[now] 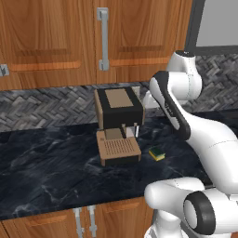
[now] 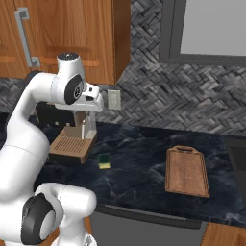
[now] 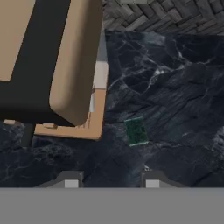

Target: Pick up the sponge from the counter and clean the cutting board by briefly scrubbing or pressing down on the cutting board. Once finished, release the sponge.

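Note:
The sponge (image 1: 157, 153) (image 2: 104, 161) lies flat on the black counter (image 1: 56, 162), just right of the coffee machine's tray. In the hand view its dark green side (image 3: 136, 131) faces up, beyond the fingertips and slightly right of centre. The cutting board (image 2: 187, 171), reddish-brown with a handle at its far end, lies on the counter well to the right of the sponge. My gripper (image 3: 112, 179) (image 1: 145, 103) (image 2: 90, 117) hangs high over the counter beside the coffee machine, pointing down. It is open, and the tips stand apart with nothing between them.
A tan-and-black coffee machine (image 1: 118, 123) (image 3: 48, 65) stands left of the sponge, close beside my hand. The herringbone backsplash (image 2: 202, 105) runs behind, with wooden upper cabinets (image 1: 56, 37) above. Bare counter (image 2: 139, 168) lies between sponge and board.

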